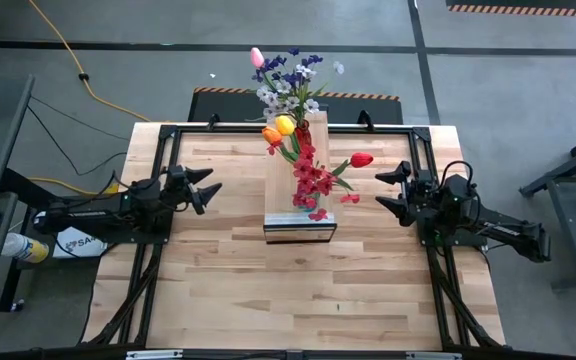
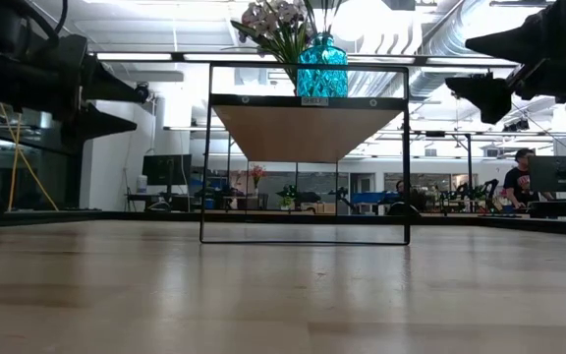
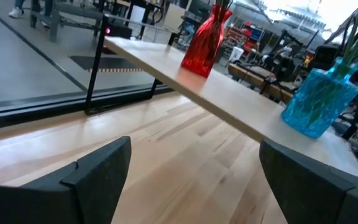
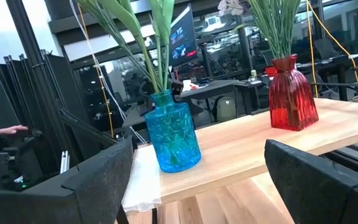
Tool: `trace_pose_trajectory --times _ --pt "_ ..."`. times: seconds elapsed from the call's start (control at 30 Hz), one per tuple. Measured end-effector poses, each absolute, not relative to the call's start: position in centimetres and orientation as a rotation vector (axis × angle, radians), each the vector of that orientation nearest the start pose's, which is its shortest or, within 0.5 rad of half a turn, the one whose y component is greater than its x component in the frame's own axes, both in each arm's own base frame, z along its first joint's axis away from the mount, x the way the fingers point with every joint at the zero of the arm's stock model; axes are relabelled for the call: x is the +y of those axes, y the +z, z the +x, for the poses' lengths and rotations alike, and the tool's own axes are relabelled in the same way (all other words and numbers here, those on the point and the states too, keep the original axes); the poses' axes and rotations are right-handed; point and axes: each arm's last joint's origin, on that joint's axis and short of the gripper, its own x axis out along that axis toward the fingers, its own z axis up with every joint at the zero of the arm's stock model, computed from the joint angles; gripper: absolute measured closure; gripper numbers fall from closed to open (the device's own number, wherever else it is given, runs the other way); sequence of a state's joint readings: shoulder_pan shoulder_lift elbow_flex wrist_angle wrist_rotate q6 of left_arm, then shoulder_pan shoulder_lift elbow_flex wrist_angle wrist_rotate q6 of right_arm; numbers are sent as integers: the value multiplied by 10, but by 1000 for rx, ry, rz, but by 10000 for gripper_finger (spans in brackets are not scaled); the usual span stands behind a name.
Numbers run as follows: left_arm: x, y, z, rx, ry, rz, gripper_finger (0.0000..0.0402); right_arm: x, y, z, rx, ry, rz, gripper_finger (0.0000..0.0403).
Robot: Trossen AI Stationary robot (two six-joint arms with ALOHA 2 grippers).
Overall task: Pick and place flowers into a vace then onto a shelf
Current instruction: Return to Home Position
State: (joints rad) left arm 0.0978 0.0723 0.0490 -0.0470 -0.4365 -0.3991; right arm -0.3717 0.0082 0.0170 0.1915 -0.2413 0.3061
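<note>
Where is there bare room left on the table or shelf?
Free: the table beyond the shelf's metal-strip end, and strips between shelf and the left tool and right tool. Bare plank between red vase and blue vase; flowers crowd overhead.

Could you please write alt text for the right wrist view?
A blue vase and a red vase, both holding green flower stems, stand apart on the pale wooden shelf. The right gripper, open, frames the foreground.
</note>
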Motion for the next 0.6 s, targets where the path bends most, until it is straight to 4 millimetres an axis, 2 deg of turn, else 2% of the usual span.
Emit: trace_pose_trajectory --times 0.6 --pt "22 170 95 -38 541 -377 16 -28 186 91 -202 -101 246 49"
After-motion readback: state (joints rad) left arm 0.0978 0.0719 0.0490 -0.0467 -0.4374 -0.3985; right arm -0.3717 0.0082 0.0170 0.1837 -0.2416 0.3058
